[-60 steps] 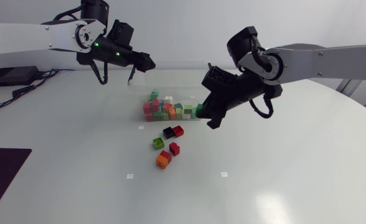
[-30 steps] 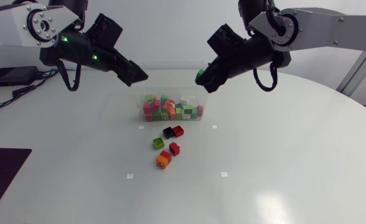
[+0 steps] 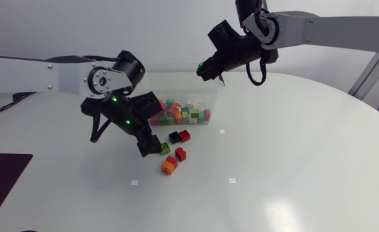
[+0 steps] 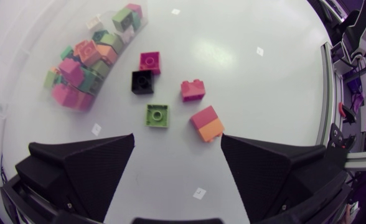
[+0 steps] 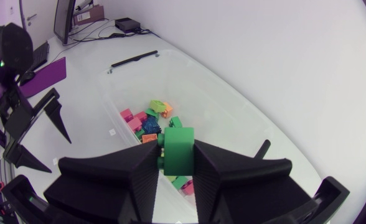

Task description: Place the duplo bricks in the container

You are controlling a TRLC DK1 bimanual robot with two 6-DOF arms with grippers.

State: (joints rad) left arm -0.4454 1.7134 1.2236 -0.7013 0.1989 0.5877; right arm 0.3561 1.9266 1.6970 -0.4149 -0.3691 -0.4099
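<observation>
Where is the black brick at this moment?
In the head view the black brick lies on the table near the middle, just outside the container, next to a red brick and ahead of the open left hand.

White round table (glossy, streaked with glare), dark purple mat at its left edge

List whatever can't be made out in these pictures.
Head view: the green brick in the right pincer is nearly hidden by that pincer.
Head view: the light green brick on the table is partly covered by the left pincer.
Right wrist view: part of the pile in the container sits behind the pincer and its brick.
Every view: the pile overlaps, so no count.
</observation>
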